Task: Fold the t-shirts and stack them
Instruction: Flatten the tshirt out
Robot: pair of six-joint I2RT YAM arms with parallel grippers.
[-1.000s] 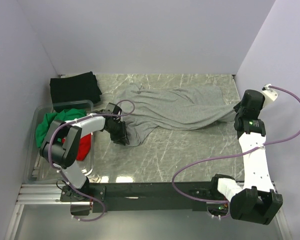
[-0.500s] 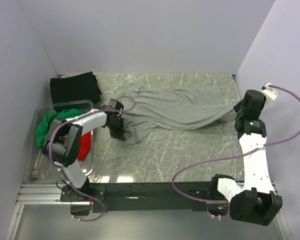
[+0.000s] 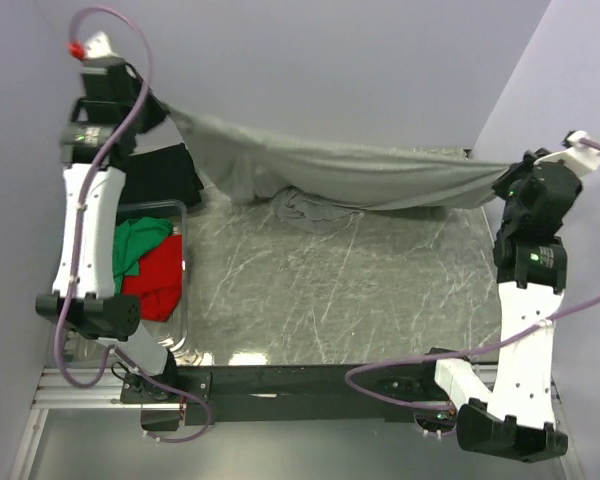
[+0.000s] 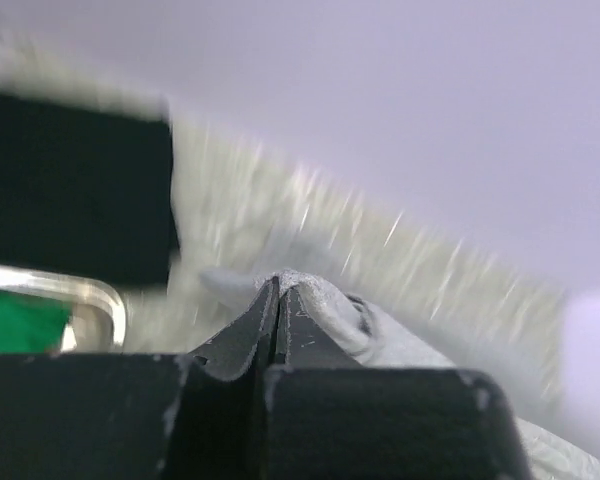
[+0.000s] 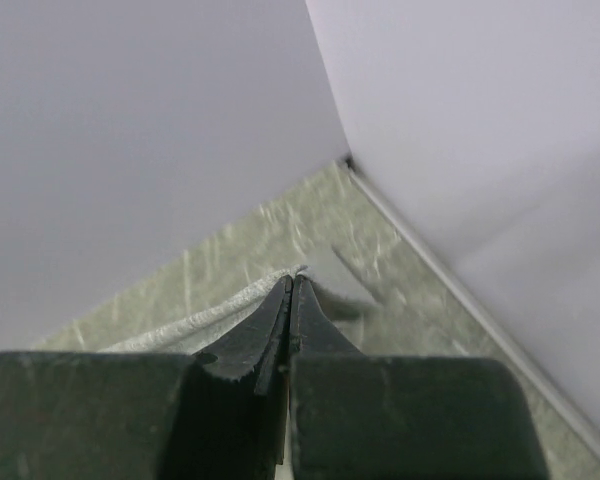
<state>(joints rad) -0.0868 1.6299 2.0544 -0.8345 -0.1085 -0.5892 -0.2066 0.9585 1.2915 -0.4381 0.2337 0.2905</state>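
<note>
Hoisted off the surface since a second ago, now strung from 10 o'clock to 2 o'clock: grey t-shirt, drooping to touch down near 12. Clamped tight on its ends: left claw, right claw. Folded at 10, black t-shirt; at 9, green t-shirt and red t-shirt in bin.

The bench has a grey-green marbled top veined in white, with a bright patch of glare towards 6 o'clock. At 9 o'clock a clear plastic bin sits on it, its rounded rim blurred in the left wrist view. Pale lilac walls close the bench in at 9, 12 and 3 o'clock. Along the 6 o'clock edge runs a black mounting beam, with an aluminium rail at 7 o'clock.
</note>
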